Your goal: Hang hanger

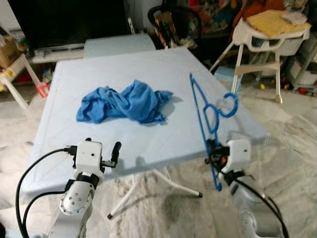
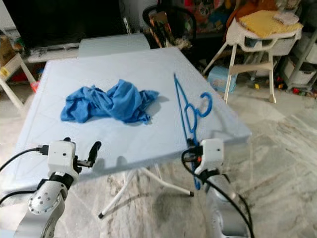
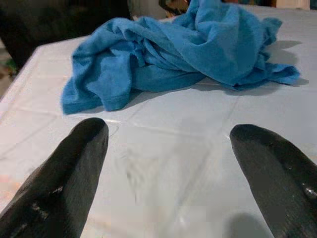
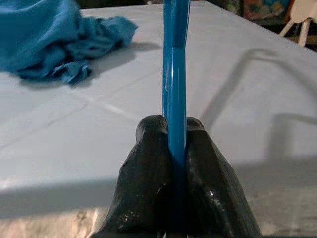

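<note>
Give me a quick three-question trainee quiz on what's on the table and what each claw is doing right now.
1. True or false: the right claw is clamped on the blue hanger.
2. The left claw is: A open, B shut on the cloth, C shut on the hanger.
3. What lies crumpled on the table?

Key: 1 true. 2 A. 3 the blue cloth.
</note>
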Tool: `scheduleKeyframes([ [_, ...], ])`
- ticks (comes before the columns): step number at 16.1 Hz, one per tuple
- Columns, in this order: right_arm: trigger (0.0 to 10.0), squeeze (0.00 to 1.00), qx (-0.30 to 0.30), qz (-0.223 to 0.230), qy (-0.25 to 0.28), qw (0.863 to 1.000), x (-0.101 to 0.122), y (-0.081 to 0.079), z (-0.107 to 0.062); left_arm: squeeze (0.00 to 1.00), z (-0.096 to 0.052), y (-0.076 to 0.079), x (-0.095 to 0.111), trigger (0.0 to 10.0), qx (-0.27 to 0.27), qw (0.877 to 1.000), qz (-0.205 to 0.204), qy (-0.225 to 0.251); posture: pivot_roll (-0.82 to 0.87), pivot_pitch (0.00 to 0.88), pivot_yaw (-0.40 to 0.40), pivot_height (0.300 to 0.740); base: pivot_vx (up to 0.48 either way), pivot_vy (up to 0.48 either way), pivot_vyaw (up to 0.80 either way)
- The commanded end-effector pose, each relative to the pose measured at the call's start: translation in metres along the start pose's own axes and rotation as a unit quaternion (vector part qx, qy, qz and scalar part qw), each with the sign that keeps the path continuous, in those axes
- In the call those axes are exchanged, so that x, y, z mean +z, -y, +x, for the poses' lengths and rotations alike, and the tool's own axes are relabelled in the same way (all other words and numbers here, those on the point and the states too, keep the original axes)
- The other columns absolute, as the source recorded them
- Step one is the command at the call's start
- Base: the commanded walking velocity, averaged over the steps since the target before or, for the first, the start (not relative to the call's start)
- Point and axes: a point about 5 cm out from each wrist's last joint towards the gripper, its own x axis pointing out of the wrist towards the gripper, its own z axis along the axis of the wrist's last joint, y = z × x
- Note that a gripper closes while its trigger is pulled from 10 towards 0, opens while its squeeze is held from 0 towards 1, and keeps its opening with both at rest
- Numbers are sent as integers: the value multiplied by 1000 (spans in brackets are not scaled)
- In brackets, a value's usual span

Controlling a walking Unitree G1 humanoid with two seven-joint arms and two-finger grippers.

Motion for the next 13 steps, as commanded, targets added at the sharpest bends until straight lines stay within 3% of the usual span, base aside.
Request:
scheduleKeyframes([
  [1,10000,0,1,2,4,1000,3,1,0,0,1,3,-2,10000,-1,1000,1,-6,-65,0,50,740,-259,0,0],
  [13,10000,0,-33,-23,3,999,4,8,4,0,5,7,-4,10000,-6,1000,-3,-7,-77,0,52,740,-258,0,0],
])
